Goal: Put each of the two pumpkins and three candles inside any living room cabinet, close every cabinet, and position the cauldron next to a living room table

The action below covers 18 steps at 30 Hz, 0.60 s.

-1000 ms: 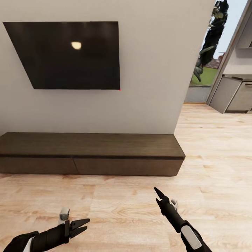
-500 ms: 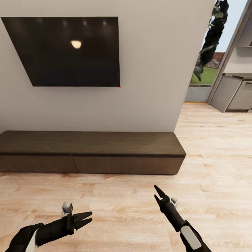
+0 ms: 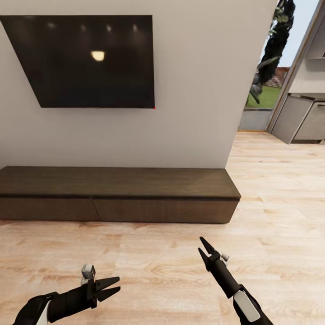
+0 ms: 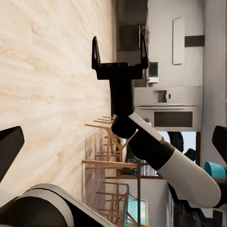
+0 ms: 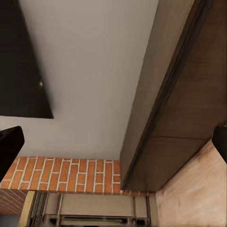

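The cabinet (image 3: 117,195) sits closed against the wall under the television (image 3: 85,61). Both claws hang apart and empty over the wood floor (image 3: 158,262): left gripper (image 3: 110,288), right gripper (image 3: 204,250). The right wrist view adds brick wall (image 5: 66,175).

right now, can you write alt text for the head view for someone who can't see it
A long, low dark brown cabinet with its drawer fronts shut stands against a pale wall under a black wall screen. On the light wood floor in front, the left gripper and right gripper hang open and empty.
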{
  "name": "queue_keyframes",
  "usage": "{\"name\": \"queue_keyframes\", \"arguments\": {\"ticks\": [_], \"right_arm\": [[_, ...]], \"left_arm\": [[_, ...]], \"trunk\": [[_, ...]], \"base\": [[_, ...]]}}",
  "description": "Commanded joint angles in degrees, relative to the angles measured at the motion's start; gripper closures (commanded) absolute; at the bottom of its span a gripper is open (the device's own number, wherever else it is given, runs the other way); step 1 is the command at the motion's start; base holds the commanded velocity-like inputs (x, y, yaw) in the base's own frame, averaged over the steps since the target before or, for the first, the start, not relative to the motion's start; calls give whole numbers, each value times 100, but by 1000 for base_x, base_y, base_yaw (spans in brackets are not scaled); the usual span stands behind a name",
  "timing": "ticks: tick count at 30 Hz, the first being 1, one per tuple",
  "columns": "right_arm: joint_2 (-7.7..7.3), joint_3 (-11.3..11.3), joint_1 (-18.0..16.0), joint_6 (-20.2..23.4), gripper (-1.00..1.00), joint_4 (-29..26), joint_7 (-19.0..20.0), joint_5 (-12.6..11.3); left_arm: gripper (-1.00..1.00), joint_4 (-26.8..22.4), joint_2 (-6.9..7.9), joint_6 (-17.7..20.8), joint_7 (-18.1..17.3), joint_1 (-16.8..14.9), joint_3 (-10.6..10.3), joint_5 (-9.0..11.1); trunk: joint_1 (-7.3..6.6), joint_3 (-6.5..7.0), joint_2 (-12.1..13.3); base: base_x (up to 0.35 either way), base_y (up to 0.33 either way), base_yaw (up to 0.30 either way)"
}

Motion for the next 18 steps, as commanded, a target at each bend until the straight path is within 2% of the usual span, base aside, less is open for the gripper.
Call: {"name": "queue_keyframes", "arguments": {"ticks": [1,5,13,18], "right_arm": [[4,-26,-4,86,-100,6,-51,-16],[5,-27,-4,135,-100,7,-433,-25],[13,-27,-4,50,-100,-11,-629,-59],[-1,-27,-97,95,-100,-57,-1141,-137]], "left_arm": [[-100,5,5,58,-21,-2,-7,13],[-100,14,-10,56,-35,-2,-18,0],[-100,15,5,48,-37,-2,-97,-5],[-100,15,9,47,-37,-2,-112,-8]], "trunk": [[22,-23,-44],[110,-95,-204],[285,-239,-525],[395,-328,-725]], "base": [[0,0,0],[0,0,0],[0,0,0],[0,0,0]]}}
